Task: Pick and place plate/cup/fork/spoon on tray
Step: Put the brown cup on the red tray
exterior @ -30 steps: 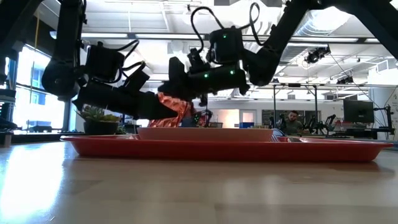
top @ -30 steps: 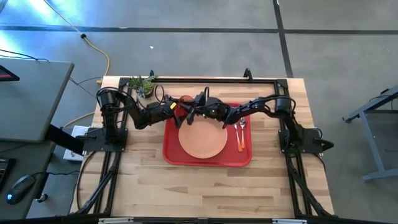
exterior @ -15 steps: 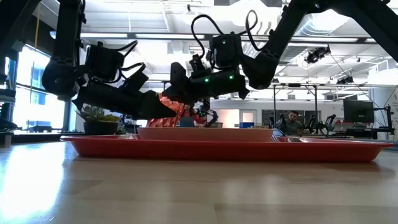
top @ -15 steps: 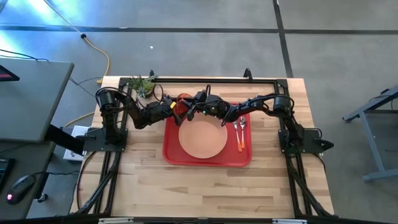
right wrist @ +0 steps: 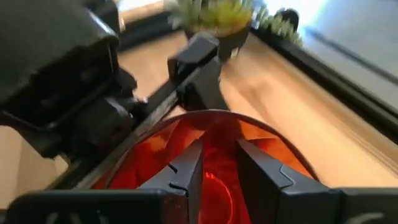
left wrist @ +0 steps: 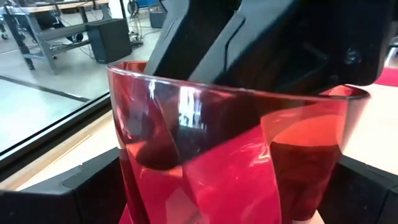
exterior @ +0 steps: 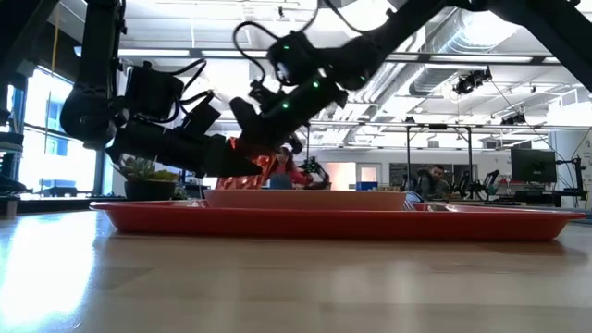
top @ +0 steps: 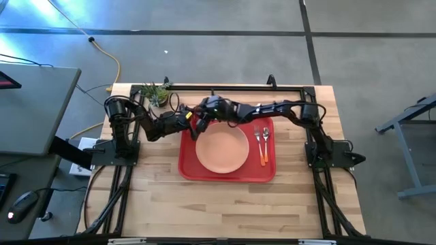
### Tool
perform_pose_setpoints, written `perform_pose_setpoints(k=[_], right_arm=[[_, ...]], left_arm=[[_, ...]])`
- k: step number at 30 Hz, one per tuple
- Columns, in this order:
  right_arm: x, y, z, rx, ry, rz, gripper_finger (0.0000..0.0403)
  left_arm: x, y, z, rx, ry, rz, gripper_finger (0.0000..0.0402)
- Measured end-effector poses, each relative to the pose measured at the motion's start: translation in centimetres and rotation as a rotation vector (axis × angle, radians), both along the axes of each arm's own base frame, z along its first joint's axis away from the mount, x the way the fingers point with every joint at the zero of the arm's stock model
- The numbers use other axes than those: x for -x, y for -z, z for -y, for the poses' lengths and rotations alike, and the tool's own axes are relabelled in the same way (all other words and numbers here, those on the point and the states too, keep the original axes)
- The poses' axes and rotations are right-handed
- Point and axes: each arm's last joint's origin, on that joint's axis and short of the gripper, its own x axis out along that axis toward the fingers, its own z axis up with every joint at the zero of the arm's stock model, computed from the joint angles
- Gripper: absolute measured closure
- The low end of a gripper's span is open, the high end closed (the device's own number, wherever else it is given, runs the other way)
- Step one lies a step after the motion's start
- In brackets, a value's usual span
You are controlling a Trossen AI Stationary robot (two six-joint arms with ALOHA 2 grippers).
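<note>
The orange-red cup is over the red tray's far left corner, held by my left gripper, which reaches in from the table's left. My right gripper reaches across from the right. Its narrowly open fingers point down at the cup's mouth. The peach plate lies in the tray's middle. The fork and the spoon lie side by side on the tray's right part. My left gripper pinches the cup's wall between its two fingers, one on each side, low on the cup. The fingers come slanting from the table's left. The cup sits tilted in the hold; the plate hides whether its bottom touches the tray.
A small green potted plant stands at the table's far left, close behind the cup. A black frame rail runs along the far edge. Bare wood lies between the tray and the near edge.
My right gripper has gone from above the plate toward the table's left and far edge, to the cup. It has sunk a little and tipped its fingers down toward the cup's mouth. The cup has stayed where it was.
</note>
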Motion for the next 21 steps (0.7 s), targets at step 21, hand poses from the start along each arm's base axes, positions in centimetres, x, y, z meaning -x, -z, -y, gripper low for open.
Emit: perform_pose_setpoints(k=[21], right_arm=[[0.0,-0.8,2.2,-0.129,-0.05,-0.28,0.0361]], left_arm=[[0.0,-1.0,0.1,-0.019,0.096,-0.011,0.0001]])
